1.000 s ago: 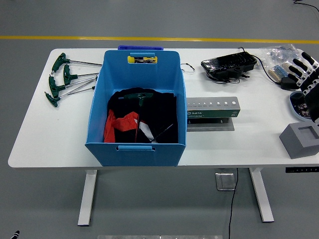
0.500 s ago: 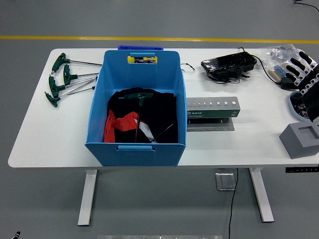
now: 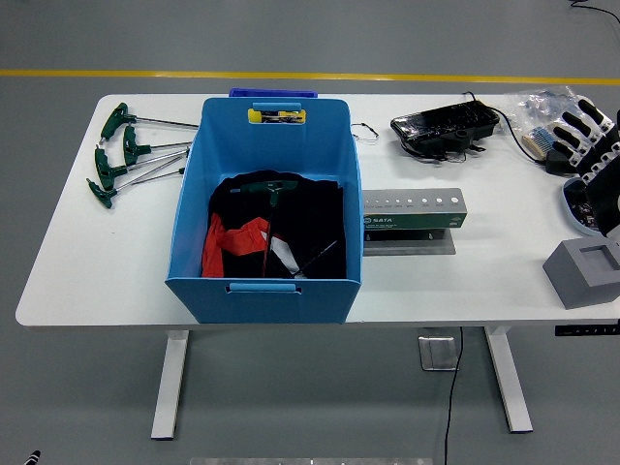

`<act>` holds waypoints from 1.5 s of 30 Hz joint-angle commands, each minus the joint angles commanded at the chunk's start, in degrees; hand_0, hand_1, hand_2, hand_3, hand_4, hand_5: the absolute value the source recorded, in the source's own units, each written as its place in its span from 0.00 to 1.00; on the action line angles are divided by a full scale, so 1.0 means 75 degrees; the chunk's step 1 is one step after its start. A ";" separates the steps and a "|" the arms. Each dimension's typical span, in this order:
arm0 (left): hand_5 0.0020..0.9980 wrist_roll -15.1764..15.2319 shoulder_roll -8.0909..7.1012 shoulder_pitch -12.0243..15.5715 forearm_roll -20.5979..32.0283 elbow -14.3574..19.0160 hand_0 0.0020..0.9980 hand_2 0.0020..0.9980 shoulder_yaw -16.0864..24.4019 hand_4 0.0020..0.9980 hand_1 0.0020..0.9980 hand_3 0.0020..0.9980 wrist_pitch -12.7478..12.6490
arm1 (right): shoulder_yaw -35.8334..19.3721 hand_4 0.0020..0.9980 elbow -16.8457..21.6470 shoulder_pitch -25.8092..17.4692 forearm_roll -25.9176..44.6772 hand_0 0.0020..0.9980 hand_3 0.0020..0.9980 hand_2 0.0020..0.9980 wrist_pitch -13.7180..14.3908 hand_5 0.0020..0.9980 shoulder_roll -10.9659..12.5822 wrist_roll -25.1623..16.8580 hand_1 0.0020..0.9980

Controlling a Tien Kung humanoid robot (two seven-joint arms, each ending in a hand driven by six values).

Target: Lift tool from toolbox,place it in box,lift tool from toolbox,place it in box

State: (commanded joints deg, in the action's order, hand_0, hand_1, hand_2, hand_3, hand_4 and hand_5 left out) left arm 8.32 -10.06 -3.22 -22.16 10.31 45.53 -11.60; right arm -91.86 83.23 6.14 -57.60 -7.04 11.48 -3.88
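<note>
only the right hand (image 3: 593,155) has edged left, fingers spread and empty; blue box (image 3: 263,281) holds a green-handled tool (image 3: 272,186)

Smooth blue plastic box (image 3: 263,247), matt white table (image 3: 97,262), grey metal rack (image 3: 414,214)

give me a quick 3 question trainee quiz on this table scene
1. True or false: the right hand is holding a tool.
2. Where do the green T-handle wrenches lie relative to the blue bin? A) inside it B) on the table to its left C) on the grey tool holder
3. Fill in: one green T-handle tool lies inside the ____ bin.

Key: 1 false, its fingers are spread and empty; 2 B; 3 blue
</note>
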 joint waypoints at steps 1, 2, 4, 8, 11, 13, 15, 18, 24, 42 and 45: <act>0.67 0.0000 0.0002 0.0000 -0.0001 0.0000 0.94 0.95 -0.0003 0.79 0.95 0.80 0.0002 | 0.0001 1.00 -0.0001 0.0001 -0.0002 0.92 0.94 0.90 -0.0002 1.00 0.0000 0.0002 0.88; 0.67 0.0002 0.0006 0.0003 -0.0002 0.0000 0.94 0.95 -0.0008 0.79 0.95 0.80 0.0004 | 0.0001 1.00 -0.0002 0.0000 -0.0004 0.92 0.94 0.90 -0.0005 1.00 -0.0001 0.0006 0.88; 0.67 0.0003 0.0010 0.0008 0.0005 0.0000 0.94 0.95 -0.0020 0.79 0.95 0.80 0.0007 | 0.0002 1.00 0.0000 -0.0004 -0.0009 0.92 0.94 0.90 -0.0010 1.00 -0.0001 0.0014 0.88; 0.67 0.0006 0.0012 0.0015 0.0024 0.0000 0.94 0.95 -0.0038 0.78 0.95 0.80 -0.0001 | 0.0000 1.00 0.0018 -0.0004 -0.0041 0.92 0.94 0.90 -0.0094 1.00 -0.0002 0.0066 0.88; 0.67 0.0006 0.0012 0.0011 0.0037 0.0000 0.94 0.95 -0.0051 0.78 0.95 0.80 -0.0002 | 0.0002 1.00 0.0024 0.0003 -0.0053 0.93 0.94 0.90 -0.0117 1.00 -0.0001 0.0081 0.88; 0.67 0.0014 0.0008 0.0006 0.0059 0.0000 0.94 0.95 -0.0073 0.78 0.95 0.80 0.0000 | -0.0006 1.00 0.0025 0.0010 -0.0059 0.93 0.94 0.90 -0.0119 1.00 -0.0008 0.0084 0.88; 0.67 0.0014 0.0006 0.0005 0.0059 0.0000 0.94 0.95 -0.0072 0.78 0.95 0.80 -0.0002 | -0.0012 1.00 0.0022 0.0016 -0.0061 0.93 0.94 0.90 -0.0115 1.00 -0.0009 0.0085 0.88; 0.67 0.0004 0.0007 0.0009 0.0056 0.0000 0.94 0.95 -0.0062 0.78 0.95 0.80 -0.0011 | -0.0016 1.00 0.0028 0.0027 -0.0060 0.93 0.94 0.90 -0.0129 1.00 -0.0009 0.0093 0.88; 0.67 0.0020 0.0013 -0.0005 0.0108 0.0000 0.94 0.95 -0.0110 0.78 0.96 0.80 -0.0005 | -0.0017 1.00 0.0033 0.0043 -0.0065 0.93 0.94 0.90 -0.0145 1.00 -0.0013 0.0102 0.88; 0.67 0.0024 0.0013 -0.0034 0.0155 0.0000 0.94 0.95 -0.0173 0.78 0.95 0.80 -0.0008 | -0.0012 1.00 0.0038 0.0056 -0.0065 0.93 0.94 0.90 -0.0140 1.00 -0.0010 0.0103 0.88; 0.67 0.0016 0.0008 -0.0026 0.0147 0.0000 0.94 0.95 -0.0163 0.78 0.95 0.80 -0.0012 | -0.0018 1.00 0.0039 0.0055 -0.0073 0.93 0.94 0.90 -0.0132 1.00 -0.0015 0.0104 0.88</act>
State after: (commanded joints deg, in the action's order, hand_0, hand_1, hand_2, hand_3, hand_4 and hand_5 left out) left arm 8.44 -10.00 -3.41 -21.05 10.31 44.30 -11.69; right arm -92.00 83.52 6.55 -58.15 -8.04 11.37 -3.10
